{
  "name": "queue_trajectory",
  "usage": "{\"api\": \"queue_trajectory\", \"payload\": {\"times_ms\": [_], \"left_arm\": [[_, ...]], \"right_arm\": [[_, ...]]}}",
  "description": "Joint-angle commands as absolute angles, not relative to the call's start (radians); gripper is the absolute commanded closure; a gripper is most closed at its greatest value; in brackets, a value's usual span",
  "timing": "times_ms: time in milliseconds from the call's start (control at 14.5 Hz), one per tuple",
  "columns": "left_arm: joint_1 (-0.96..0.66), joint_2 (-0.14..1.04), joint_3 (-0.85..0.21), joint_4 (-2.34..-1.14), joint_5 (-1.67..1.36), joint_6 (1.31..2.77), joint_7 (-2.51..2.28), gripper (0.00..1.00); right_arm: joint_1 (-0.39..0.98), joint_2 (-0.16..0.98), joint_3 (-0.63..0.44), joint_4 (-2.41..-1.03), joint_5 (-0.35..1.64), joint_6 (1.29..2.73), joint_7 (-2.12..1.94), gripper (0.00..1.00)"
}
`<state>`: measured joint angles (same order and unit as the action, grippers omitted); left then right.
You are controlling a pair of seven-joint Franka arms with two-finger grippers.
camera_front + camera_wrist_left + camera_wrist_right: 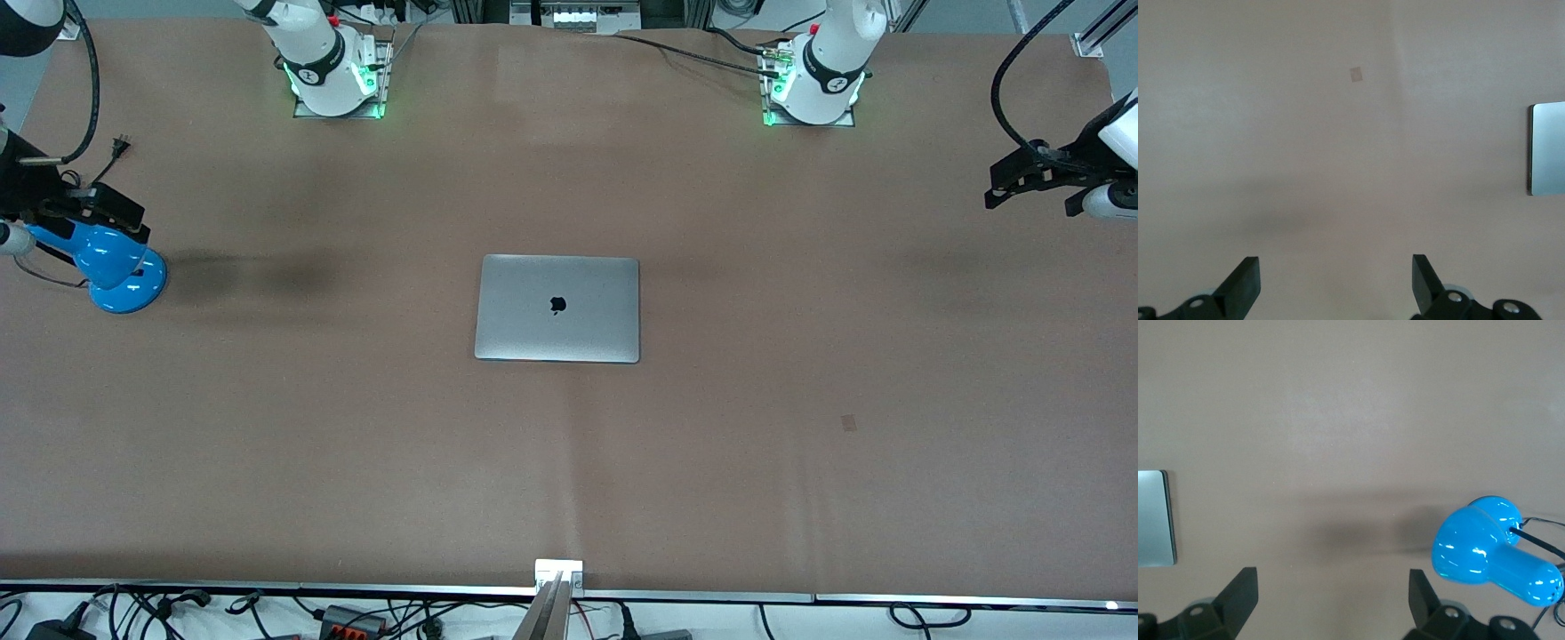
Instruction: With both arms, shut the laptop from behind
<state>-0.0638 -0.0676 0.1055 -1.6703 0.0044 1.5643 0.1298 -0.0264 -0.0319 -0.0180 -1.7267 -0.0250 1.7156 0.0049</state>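
The silver-grey laptop (557,308) lies shut and flat in the middle of the table, lid up with the black apple logo showing. One edge of it shows in the left wrist view (1546,148) and in the right wrist view (1153,518). My left gripper (1013,182) hangs open and empty over the table at the left arm's end, well away from the laptop; its open jaws show in the left wrist view (1336,267). My right gripper (116,209) hangs open and empty over the right arm's end, above the blue lamp; it also shows in the right wrist view (1333,580).
A blue desk lamp (116,267) lies on the table at the right arm's end, under my right gripper, and shows in the right wrist view (1491,550). A small patch of tape (848,422) sits on the brown table cover. Cables run along the table's near edge.
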Motion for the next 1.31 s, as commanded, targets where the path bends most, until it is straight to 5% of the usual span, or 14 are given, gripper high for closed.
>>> {"api": "queue_trajectory", "payload": {"times_ms": [0,1244], "left_arm": [[-0.064,-0.080,0.104,-1.658,0.032,1.551,0.127,0.00],[-0.064,-0.078,0.101,-1.631,0.034,1.509,0.121,0.00]], "right_arm": [[-0.037,-0.070,-0.009,-1.759,-0.040,1.730,-0.006,0.00],[-0.034,-0.091,-0.003,-1.758,-0.028,1.697,-0.006,0.00]]}}
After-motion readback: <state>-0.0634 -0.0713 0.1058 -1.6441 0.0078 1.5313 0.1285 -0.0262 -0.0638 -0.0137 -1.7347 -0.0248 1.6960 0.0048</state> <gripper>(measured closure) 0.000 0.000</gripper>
